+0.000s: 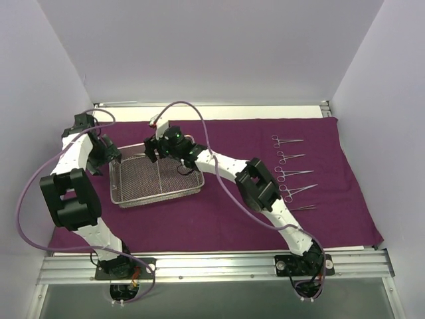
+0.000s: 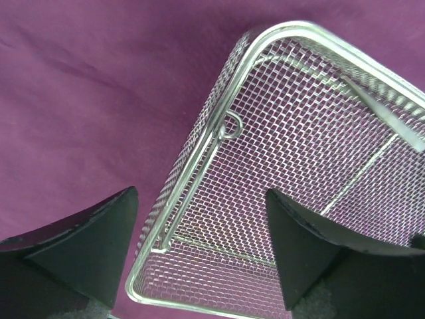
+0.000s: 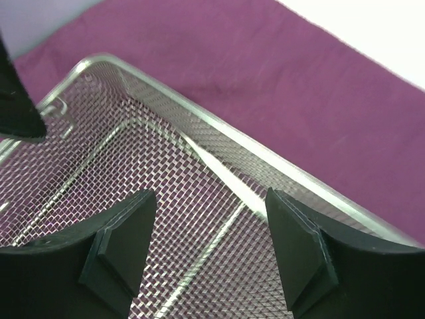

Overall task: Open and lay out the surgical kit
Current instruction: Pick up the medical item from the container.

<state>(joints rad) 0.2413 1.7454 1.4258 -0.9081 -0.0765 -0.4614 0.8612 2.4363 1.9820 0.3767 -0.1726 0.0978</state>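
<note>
The dark purple cloth wrap point(image 1: 232, 222) lies spread flat over the table. On its left half stands the silver wire-mesh tray point(image 1: 159, 198). My left gripper point(image 1: 111, 159) is open at the tray's left end, its fingers point(image 2: 86, 246) straddling the side wall point(image 2: 199, 166) without touching it. My right gripper point(image 1: 157, 151) hangs open over the tray's back part, and mesh point(image 3: 153, 166) shows between its fingers point(image 3: 299, 252). A slim silver strip, probably tweezers point(image 3: 226, 176), lies inside along the wall. Several scissor-handled clamps point(image 1: 291, 157) lie in a column on the cloth at the right.
White walls close in the table at the back and on both sides. An aluminium rail point(image 1: 212, 266) carrying the arm bases runs along the near edge. The left arm's purple cable point(image 1: 26, 193) loops outward on the left. Bare cloth lies between the tray and the clamps.
</note>
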